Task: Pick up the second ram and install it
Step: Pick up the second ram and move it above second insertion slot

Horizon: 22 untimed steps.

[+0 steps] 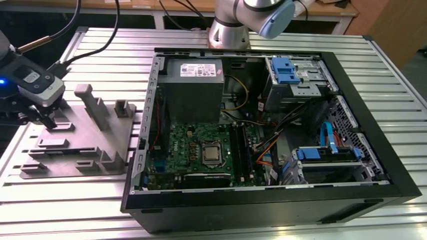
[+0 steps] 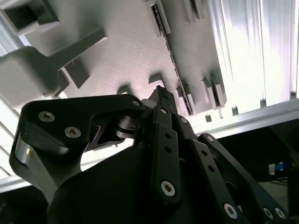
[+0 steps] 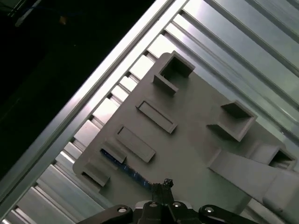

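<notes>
Pincer (image 1: 41, 119) is seen at the far left of the exterior view, held above the grey fixture plate (image 1: 80, 145) that lies on the slatted aluminium surface (image 1: 67, 200). The second ram (image 3: 124, 168) is picked out in the first wrist view as a thin bluish strip standing on edge in a slot along the plate's rim, and it runs right up to the pincer tip (image 3: 164, 184). Closed, not clamped on the stick. In the second wrist view the pincer (image 2: 161, 93) is shown tip-down above the plate (image 2: 126, 51), beside a row of small raised holders. The opened PC case (image 1: 373, 165) takes up the centre and the exterior view's right, with the green motherboard (image 1: 193, 145) exposed inside, well apart from the pincer.
</notes>
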Motion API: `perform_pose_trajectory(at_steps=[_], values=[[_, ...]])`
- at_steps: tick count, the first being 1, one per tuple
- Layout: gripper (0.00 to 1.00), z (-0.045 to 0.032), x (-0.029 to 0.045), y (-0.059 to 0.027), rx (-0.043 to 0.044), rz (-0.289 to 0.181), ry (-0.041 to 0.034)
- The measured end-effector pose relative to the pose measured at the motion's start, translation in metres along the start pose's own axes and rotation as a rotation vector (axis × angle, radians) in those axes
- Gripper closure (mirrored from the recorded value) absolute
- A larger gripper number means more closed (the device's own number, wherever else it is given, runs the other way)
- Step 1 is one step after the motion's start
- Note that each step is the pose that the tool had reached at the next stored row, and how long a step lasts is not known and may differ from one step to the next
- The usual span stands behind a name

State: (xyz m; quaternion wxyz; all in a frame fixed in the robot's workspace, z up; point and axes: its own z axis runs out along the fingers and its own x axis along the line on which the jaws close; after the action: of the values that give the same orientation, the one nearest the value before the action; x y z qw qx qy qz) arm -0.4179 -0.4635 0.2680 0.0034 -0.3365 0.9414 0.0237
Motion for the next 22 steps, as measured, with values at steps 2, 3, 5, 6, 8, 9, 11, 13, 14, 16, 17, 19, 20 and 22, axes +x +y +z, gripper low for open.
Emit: perform_pose_trajectory(at_steps=[2, 3, 5, 6, 8, 9, 11, 13, 14, 16, 17, 19, 20, 22], values=[[0.9, 0.0011, 0.0, 0.0, -0.0009, -0.037, 0.0024], [0.9, 0.0016, 0.0, -0.0001, -0.0014, -0.055, 0.0036], [0.9, 0.0026, 0.0001, -0.0001, -0.0023, -0.091, 0.0059], [0.9, 0.0032, 0.0001, -0.0001, -0.0027, -0.109, 0.0068], [0.9, 0.0043, 0.0001, -0.0002, -0.0036, -0.146, 0.0086], [0.9, 0.0048, 0.0001, -0.0002, -0.004, -0.164, 0.0094], [0.9, 0.0059, 0.0001, -0.0002, -0.0047, -0.2, 0.0109], [0.9, 0.0069, 0.0002, -0.0003, -0.0056, -0.236, 0.0125], [0.9, 0.0075, 0.0002, -0.0003, -0.0059, -0.254, 0.0132], [0.9, 0.0089, 0.0002, -0.0004, -0.0067, -0.291, 0.0148], [0.9, 0.0097, 0.0002, -0.0004, -0.007, -0.309, 0.0155], [0.9, 0.0112, 0.0003, -0.0005, -0.0079, -0.345, 0.0171], [0.9, 0.0119, 0.0003, -0.0005, -0.0082, -0.363, 0.0178], [0.9, 0.0133, 0.0003, -0.0006, -0.009, -0.401, 0.0194]])
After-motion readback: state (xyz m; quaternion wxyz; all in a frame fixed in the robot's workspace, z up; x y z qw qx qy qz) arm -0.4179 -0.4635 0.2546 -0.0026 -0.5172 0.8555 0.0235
